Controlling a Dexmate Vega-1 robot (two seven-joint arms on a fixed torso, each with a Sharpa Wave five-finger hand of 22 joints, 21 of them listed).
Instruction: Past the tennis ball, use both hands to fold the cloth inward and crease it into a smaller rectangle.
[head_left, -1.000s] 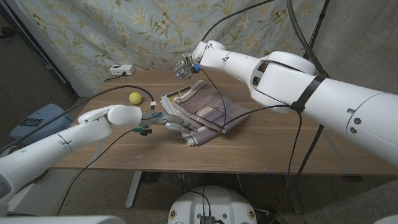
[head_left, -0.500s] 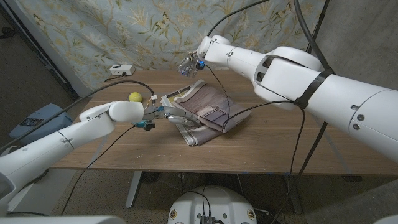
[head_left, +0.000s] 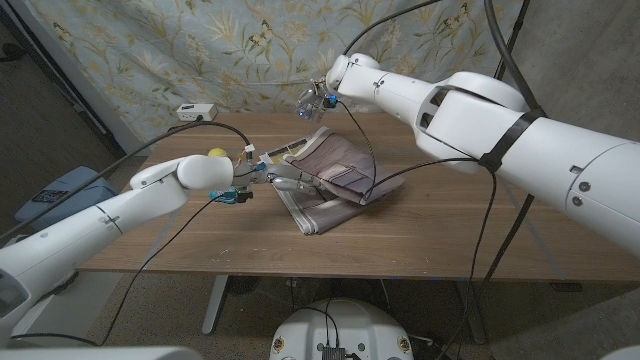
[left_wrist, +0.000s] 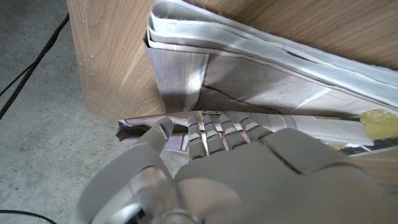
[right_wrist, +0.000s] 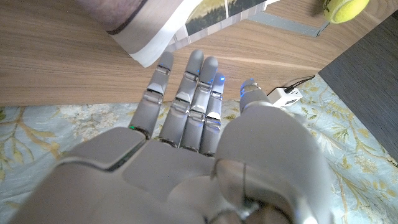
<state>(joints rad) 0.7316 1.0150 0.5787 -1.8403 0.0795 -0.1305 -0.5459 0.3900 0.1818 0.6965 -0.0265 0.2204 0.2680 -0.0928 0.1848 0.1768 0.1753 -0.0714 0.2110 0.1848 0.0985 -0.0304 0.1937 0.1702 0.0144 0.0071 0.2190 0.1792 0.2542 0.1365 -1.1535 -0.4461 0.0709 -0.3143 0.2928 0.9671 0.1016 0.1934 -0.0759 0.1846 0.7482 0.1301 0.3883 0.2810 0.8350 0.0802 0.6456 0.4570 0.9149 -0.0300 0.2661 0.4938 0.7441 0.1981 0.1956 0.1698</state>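
Brown-striped cloth (head_left: 325, 182) sits mid-frame on the tabletop (head_left: 440, 235), already doubled into a loose bundle, with the tennis ball (head_left: 215, 154) to its left. Your left hand (head_left: 272, 179) reaches its near edge, while your right hand (head_left: 313, 98) hangs above it, holding nothing. Left wrist view: fingers (left_wrist: 214, 129) spread on the stacked layers; whether they grip, you can't tell. Right wrist view: fingers (right_wrist: 186, 93) straight, empty. Creasing remains.

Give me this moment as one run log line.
left hand: open, at folded brown-and-white patterned cloth | right hand: open, off cloth | yellow tennis ball: on wooden table
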